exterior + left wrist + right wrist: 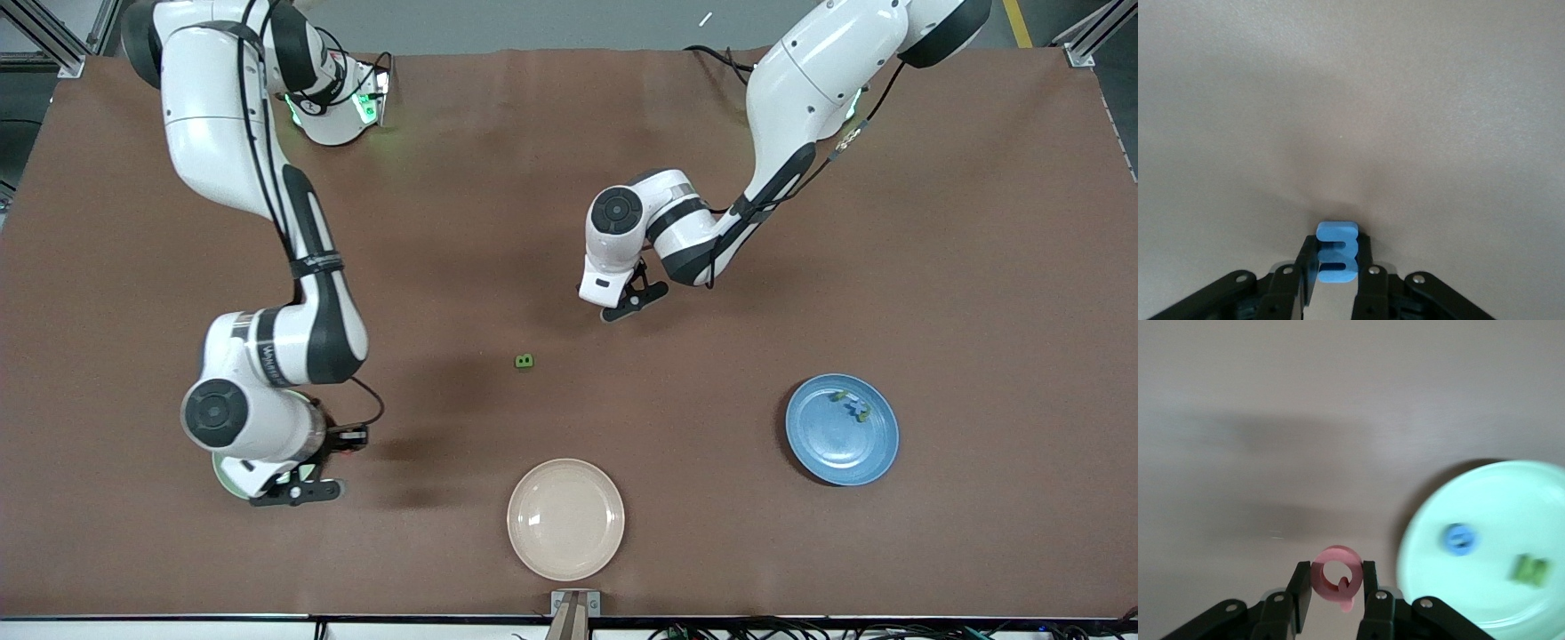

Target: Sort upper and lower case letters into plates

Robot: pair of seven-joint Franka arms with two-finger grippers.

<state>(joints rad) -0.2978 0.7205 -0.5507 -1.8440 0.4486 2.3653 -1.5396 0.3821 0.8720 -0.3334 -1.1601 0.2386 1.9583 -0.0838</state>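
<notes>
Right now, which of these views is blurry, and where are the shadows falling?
Right wrist view: the pale green plate and its two letters are smeared; the pink letter in the right pincer is sharper. Left wrist view: crisp blue letter in the left pincer. Front view: sharp, soft arm shadows on the brown table.

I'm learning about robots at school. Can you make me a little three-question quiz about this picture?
1. True or false: the left gripper is shut on a blue letter.
2. The pink letter is held by which gripper? A) left B) right
3. Fill in: the green letter lying alone on the table is farther from the front camera than the ___ plate.

Key: 1 true; 2 B; 3 cream.
</notes>
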